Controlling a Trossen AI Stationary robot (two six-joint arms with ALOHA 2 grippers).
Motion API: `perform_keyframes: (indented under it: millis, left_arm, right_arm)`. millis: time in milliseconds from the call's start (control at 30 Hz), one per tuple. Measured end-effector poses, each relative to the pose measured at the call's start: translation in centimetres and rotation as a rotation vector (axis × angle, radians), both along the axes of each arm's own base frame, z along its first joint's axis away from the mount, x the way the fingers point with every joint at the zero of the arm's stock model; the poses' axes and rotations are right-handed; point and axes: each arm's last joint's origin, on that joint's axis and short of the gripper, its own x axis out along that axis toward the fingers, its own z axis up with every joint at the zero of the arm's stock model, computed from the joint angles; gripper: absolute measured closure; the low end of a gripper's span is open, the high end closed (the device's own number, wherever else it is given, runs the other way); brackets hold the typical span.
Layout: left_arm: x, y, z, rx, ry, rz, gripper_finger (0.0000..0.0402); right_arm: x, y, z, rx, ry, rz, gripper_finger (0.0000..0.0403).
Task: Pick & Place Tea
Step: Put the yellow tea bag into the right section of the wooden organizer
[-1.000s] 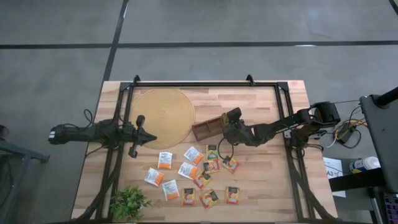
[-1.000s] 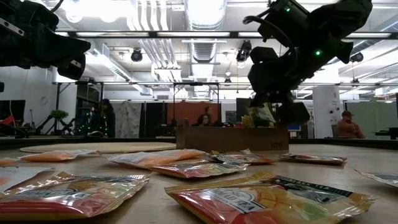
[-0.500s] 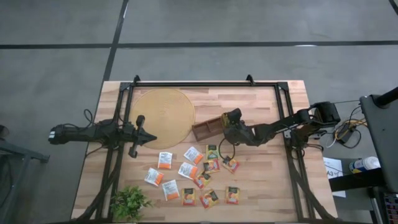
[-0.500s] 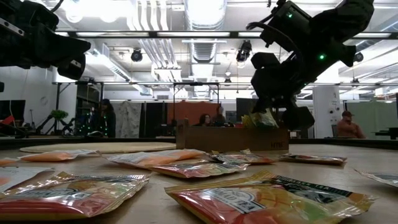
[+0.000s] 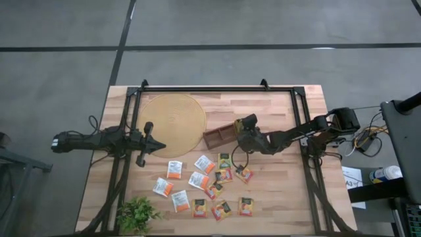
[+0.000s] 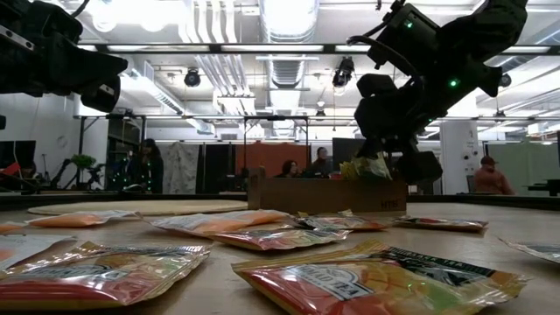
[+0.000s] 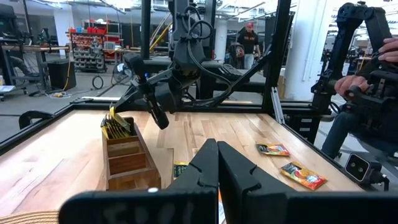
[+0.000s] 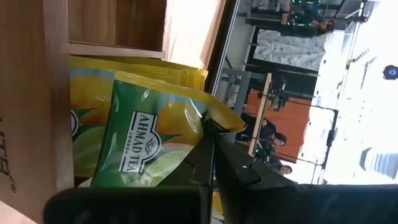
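At the far left, the left gripper (image 5: 150, 145) waits with its fingers closed and empty, above the desk (image 5: 283, 197) beside a round woven mat (image 5: 172, 122). A small plant (image 5: 136, 213) stands at the desk's near left corner. Toward the middle, loose tea sachets (image 5: 209, 186) lie scattered flat on the wood. Just behind them, the right gripper (image 8: 209, 132) is closed on the top edge of a green and yellow sachet (image 8: 146, 155), at the end compartment of the wooden tray (image 5: 221, 135) (other sachets already stand there). The sachets look light, thin, glossy and floppy; pinching an edge seam probably holds best.
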Motion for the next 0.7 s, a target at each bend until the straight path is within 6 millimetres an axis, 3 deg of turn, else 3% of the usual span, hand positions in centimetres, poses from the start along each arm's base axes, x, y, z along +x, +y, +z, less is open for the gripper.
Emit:
perform_keyframes:
  millis: [433, 700]
  left_arm:
    - [0.0, 0.0, -0.01, 0.0, 0.0, 0.0, 0.0401]
    - [0.0, -0.01, 0.01, 0.0, 0.0, -0.001, 0.0401]
  right_arm:
    - [0.05, -0.14, -0.01, 0.012, -0.012, 0.0, 0.0392]
    - [0.05, -0.25, -0.02, 0.033, -0.05, -0.02, 0.035]
